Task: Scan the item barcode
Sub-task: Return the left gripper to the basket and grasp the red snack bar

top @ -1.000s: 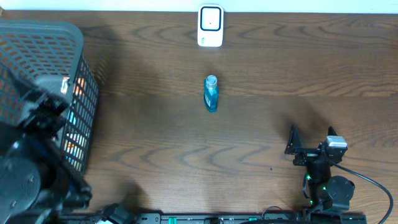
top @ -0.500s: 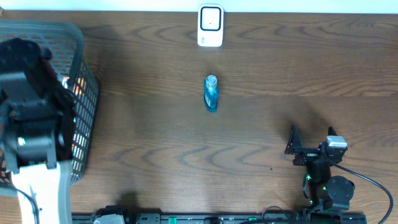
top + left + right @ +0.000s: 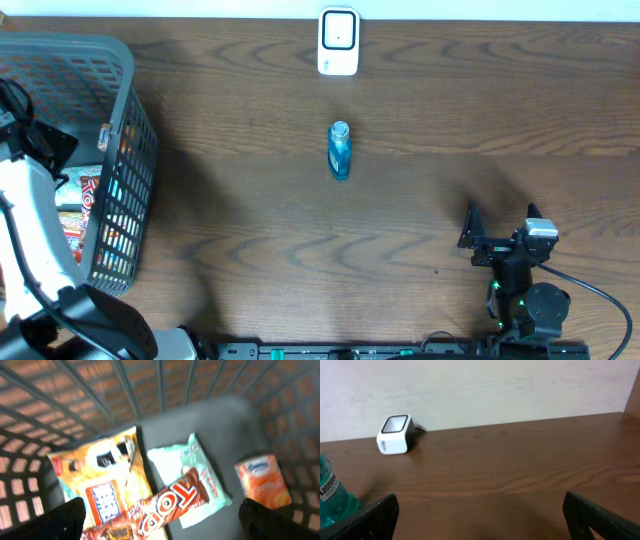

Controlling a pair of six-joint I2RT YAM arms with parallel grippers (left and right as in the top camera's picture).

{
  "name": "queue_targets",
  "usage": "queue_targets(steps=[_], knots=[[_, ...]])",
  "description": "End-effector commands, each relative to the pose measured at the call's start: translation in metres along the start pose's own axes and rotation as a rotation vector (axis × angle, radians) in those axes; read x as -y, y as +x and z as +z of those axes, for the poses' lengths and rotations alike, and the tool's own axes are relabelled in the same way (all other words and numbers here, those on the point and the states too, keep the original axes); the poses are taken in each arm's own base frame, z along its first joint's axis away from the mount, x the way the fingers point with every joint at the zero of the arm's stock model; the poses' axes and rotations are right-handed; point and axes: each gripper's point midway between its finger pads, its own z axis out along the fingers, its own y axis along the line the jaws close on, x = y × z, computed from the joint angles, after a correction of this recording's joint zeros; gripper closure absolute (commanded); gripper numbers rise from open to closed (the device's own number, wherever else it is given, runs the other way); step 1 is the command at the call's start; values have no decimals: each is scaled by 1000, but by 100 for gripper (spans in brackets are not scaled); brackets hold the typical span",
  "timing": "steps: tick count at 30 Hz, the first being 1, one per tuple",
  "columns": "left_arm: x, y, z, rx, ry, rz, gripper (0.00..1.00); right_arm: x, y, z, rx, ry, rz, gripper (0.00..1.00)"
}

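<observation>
The left pincer (image 3: 165, 522), over the basket (image 3: 150, 385), and the right pincer (image 3: 481, 517) both stand spread wide, empty.

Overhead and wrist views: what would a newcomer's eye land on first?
The blue bottle alone mid-table, with the white scanner beyond it at the far edge. Then the grey basket at the left, where the left gripper hangs open above snack packs. The right gripper sits open near the front right, holding nothing.
</observation>
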Motion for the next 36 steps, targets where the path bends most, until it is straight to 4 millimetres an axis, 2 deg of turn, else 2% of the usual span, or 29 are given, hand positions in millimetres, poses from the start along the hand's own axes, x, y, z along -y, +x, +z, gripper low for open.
queue_targets(steps=[1, 5, 11, 17, 22, 27, 29, 33, 34, 35, 36], knots=[[5, 7, 3, -36, 30, 65, 2, 0, 0, 0, 0, -2, -10, 1], [3, 17, 15, -47, 26, 182, 2, 0, 0, 0, 0, -2, -10, 1], [1, 38, 46, -45, 28, 240, 2, 0, 0, 0, -1, -1, -10, 1], [6, 38, 62, 11, 55, 234, 2, 0, 0, 0, -1, -1, -10, 1], [7, 41, 73, 1, 48, 308, 2, 0, 0, 0, -1, -1, -10, 1], [-2, 71, 94, -129, 9, 367, 2, 0, 0, 0, -1, -1, -10, 1], [3, 91, 103, -211, 55, 435, 0, 0, 0, 0, -1, -1, -10, 1], [6, 111, 114, -292, 83, 464, 13, 0, 0, 0, -1, -1, -10, 1], [5, 114, 117, -307, 77, 468, 20, 0, 0, 0, -1, -1, -10, 1], [4, 117, 120, -316, 74, 470, 33, 0, 0, 0, -1, -1, -10, 1], [3, 119, 122, -324, 69, 471, 60, 0, 0, 0, -1, -1, -10, 1]])
